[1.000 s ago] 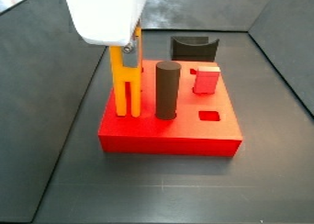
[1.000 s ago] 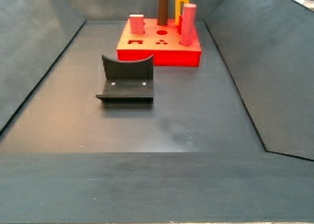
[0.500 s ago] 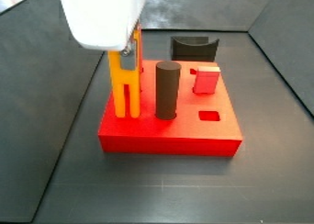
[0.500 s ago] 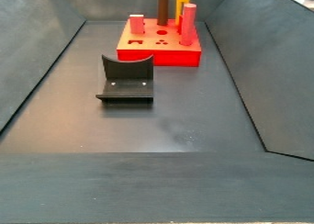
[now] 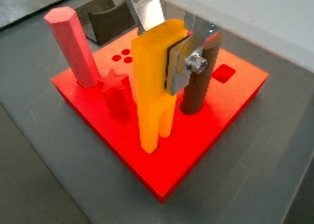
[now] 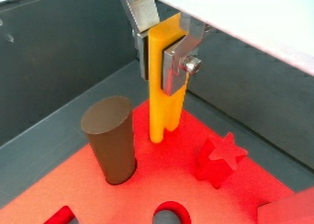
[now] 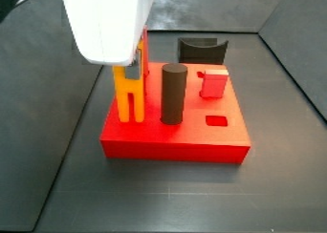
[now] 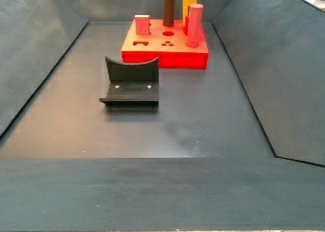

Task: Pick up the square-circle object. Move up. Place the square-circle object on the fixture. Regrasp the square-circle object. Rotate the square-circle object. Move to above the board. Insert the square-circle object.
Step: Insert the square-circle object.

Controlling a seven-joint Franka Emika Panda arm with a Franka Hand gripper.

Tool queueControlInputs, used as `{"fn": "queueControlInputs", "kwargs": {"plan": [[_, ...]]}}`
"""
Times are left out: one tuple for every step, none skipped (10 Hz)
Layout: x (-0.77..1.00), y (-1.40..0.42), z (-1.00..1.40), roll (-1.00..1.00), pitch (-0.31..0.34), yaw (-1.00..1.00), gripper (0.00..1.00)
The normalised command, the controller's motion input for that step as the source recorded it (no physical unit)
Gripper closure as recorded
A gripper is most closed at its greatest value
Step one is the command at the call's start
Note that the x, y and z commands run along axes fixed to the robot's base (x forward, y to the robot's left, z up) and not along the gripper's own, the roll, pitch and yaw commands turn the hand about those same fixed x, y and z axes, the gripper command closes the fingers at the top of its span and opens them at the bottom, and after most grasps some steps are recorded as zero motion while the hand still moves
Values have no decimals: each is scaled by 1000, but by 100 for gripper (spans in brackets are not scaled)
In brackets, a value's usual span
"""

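A dark grey matte floor (image 8: 165, 179) fills the lower frame in a side view. Sloping dark grey walls rise at the left (image 8: 32, 55) and right (image 8: 273, 65). Light is soft and even, with faint pale scuffs (image 8: 191, 136) near the floor's centre.

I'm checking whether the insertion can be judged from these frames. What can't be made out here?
- Hole under the square-circle object: its lower end covers it in both wrist views.
- Gripper in a side view: hidden behind the white arm housing.
- Board holes in a side view: too small to read.
- Fixture: cut off by the edge in a wrist view.
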Motion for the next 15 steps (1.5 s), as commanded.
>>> {"fn": "queueControlInputs", "kwargs": {"plan": [[151,-23,-749,164,-29,23,100],[194,-20,-789,151,-33,0,100],[200,0,-823,110,-54,0,100],[194,0,-860,64,-67,0,100],[129,0,-889,0,-97,-3,100],[80,180,-877,-30,-81,0,100],[3,154,-791,-46,-83,0,100],[0,0,-709,0,-119,0,100],[0,0,-680,67,-97,0,100],[0,-63,-683,106,-107,0,100],[0,-63,-726,86,-131,0,100],[0,-143,-437,53,-141,0,100],[0,0,-117,31,-74,0,100],[20,0,-11,0,0,0,100],[0,0,0,0,-17,0,100]]}}
